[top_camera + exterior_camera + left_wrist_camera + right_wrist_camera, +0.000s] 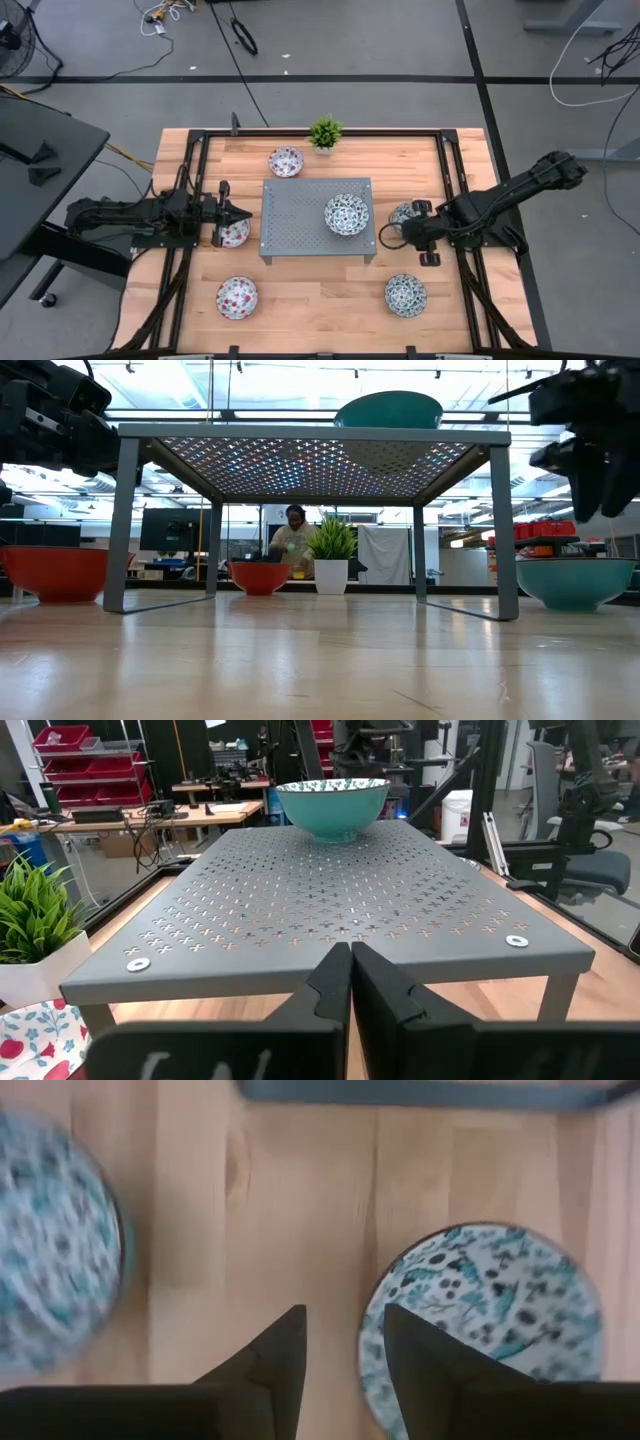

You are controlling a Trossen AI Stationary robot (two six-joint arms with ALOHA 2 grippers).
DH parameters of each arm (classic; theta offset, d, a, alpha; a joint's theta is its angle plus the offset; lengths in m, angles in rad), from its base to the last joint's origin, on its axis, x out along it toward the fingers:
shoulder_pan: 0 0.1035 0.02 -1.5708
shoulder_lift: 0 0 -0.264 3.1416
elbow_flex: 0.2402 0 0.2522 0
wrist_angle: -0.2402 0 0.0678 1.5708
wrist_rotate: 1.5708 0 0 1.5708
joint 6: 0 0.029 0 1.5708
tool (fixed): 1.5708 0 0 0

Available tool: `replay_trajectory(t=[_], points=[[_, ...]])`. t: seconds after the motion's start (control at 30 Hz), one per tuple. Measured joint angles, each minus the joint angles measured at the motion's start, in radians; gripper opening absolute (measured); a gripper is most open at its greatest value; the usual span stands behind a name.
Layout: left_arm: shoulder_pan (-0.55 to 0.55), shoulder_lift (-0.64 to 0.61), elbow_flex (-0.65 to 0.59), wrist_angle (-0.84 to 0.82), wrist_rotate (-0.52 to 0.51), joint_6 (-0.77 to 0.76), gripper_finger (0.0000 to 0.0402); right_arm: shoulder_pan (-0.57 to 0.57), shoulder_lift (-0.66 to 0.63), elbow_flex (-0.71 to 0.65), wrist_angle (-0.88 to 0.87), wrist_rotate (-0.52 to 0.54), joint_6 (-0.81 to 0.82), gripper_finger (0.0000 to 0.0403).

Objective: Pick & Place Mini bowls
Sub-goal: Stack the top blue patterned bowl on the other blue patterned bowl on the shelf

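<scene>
Left gripper [350, 982] just left of the grey rack [300, 200], fingers together, over a red-spotted bowl [235, 235]. One blue-green bowl [346, 214] on the rack. Right gripper [343, 1348] just right of the rack, fingers slightly apart, above another blue-green bowl [490, 1315].

Glossy ceramic bowls [346, 214]; matt perforated metal rack [300, 205]; wood table [320, 300].

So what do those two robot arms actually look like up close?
Both are dark, nearly black, built of jointed segments. The left gripper ends in two flat, wedge-shaped black fingers with angular, stepped edges. The right gripper has the same matte black fingers. A thin black cable loops out beside the right gripper. Faint pale markings show on the left gripper.
</scene>
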Motion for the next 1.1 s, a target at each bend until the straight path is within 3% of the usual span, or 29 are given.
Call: replay_trajectory(t=[0.17, 0.87, 1.1], points=[[0.0, 0.0, 0.0, 0.0, 0.0, 0.0, 0.0018, -0.008, 0.018, 0.0, 0.018, 0.003, 0.175, 0.0137], [0.0, 0.0, 0.0, 0.0, 0.0, 0.0, 0.0018, -0.022, 0.023, -0.139, 0.086, 0.011, 0.175, 0.0137], [0.0, 0.0, 0.0, 0.0, 0.0, 0.0, 0.0018, -0.022, 0.023, -0.154, 0.085, 0.087, 0.173, 0.0137]])
